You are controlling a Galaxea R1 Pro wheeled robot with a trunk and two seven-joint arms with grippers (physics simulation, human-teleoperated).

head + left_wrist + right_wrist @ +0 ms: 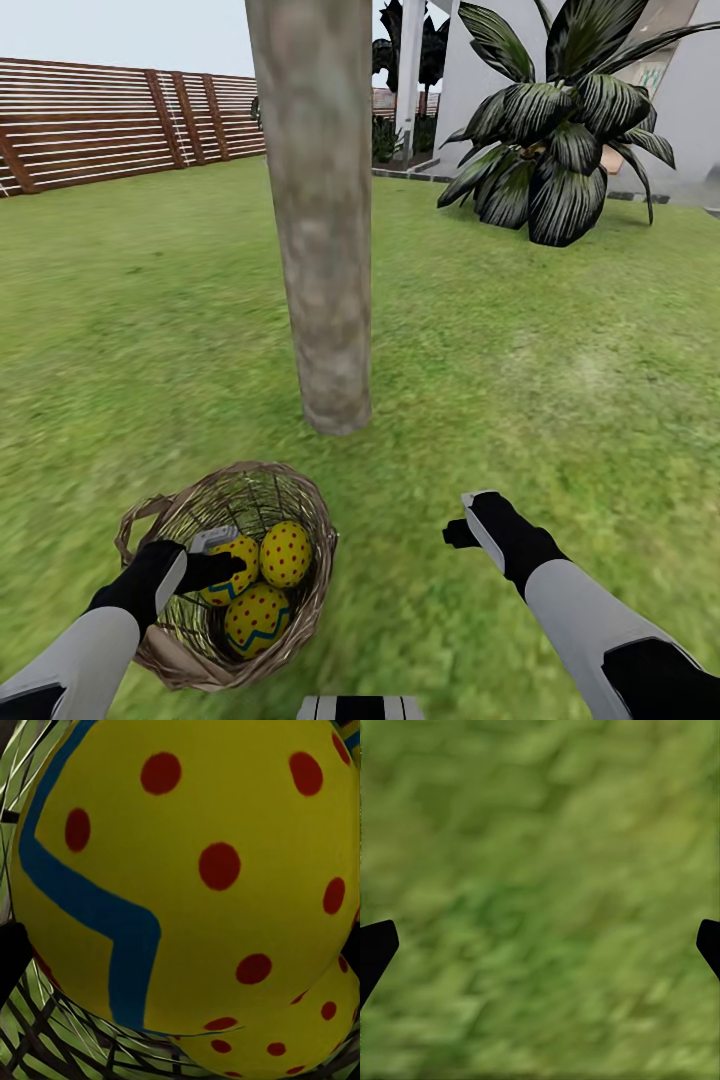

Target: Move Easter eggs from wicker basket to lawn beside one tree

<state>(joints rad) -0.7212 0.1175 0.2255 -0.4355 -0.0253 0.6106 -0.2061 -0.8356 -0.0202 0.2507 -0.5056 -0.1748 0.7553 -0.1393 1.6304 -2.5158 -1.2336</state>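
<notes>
The wicker basket (304,500) stands on the lawn (540,380) just in front of the tree (320,250). Three Easter eggs lie in it: one at the left (236,580), one at the upper right (286,553), one lowest (257,618). My left gripper (222,558) reaches into the basket, open, its fingers on either side of the left egg. In the left wrist view that egg (195,870) is very close, with a second egg (300,1039) behind it and wicker (45,1042) below. My right gripper (466,520) hangs open over bare grass (540,855), holding nothing.
A large dark broad-leaved plant (560,130) stands at the back right before the white house (690,110). A brown slatted fence (100,120) runs along the back left. Grass stretches to both sides of the trunk.
</notes>
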